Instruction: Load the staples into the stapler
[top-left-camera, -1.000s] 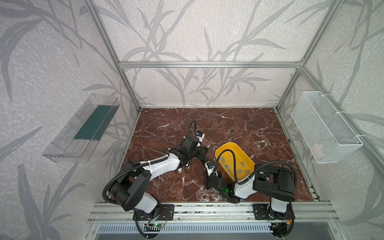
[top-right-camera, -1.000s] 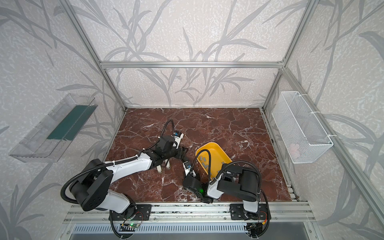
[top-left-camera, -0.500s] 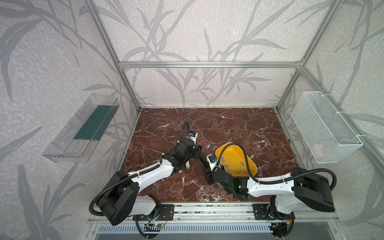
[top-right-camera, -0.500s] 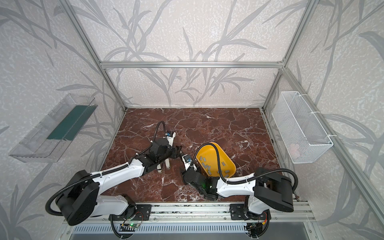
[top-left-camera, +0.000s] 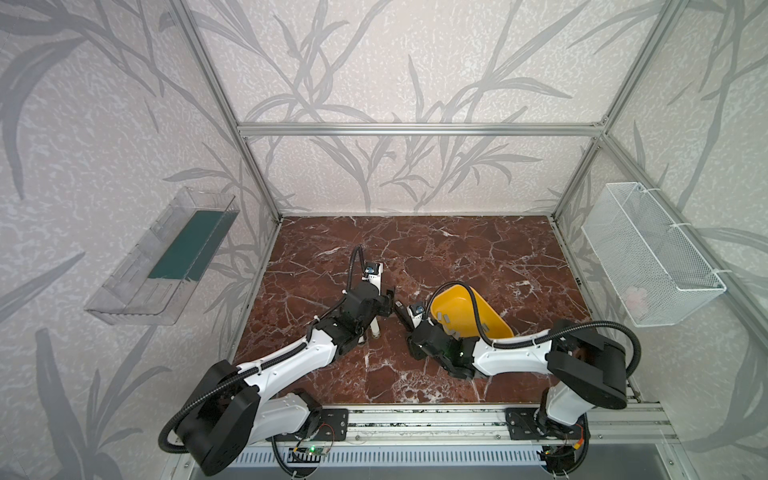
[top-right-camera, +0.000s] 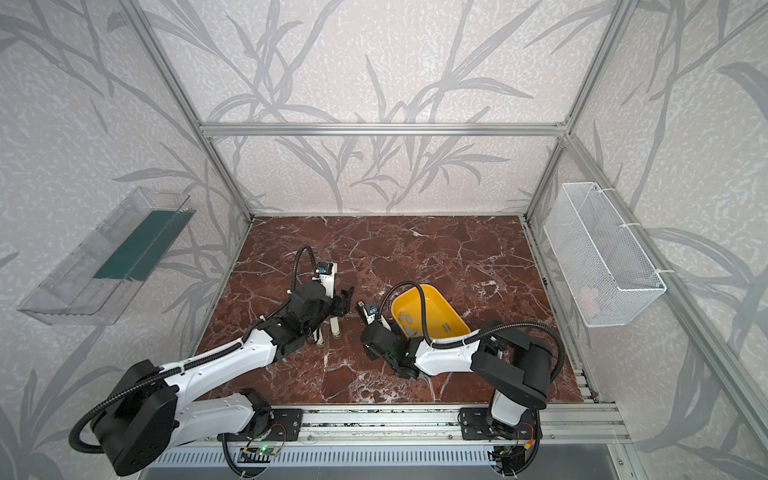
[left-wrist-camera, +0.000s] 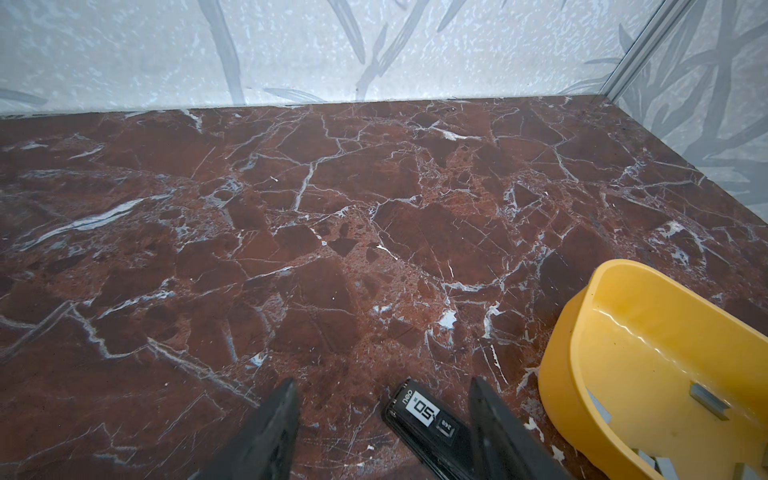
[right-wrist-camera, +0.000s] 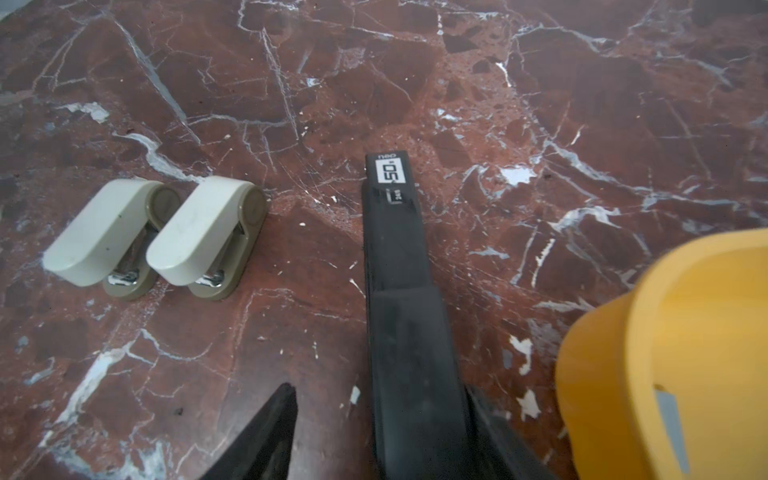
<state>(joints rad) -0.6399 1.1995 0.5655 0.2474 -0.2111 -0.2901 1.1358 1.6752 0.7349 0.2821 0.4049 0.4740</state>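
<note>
Sitting at the grip-and-open step, by the look of it. Finding the stapler lying flat on the table, just beside the yellow tray, near the cream blocks but not touching. Straddling it with the right one only: left end effector released above and beside the labelled end, right end effector released around the other end, showing a gap on one side. Seeing staple strips waiting in the tray. Reading the stapler as shut, magazine hidden. Suggesting: centring both end effectors on the body before clenching, pinning the base with one arm, lifting the top with the other, keeping clear of the tray wall, avoiding any sideways shove into the cream blocks.
</note>
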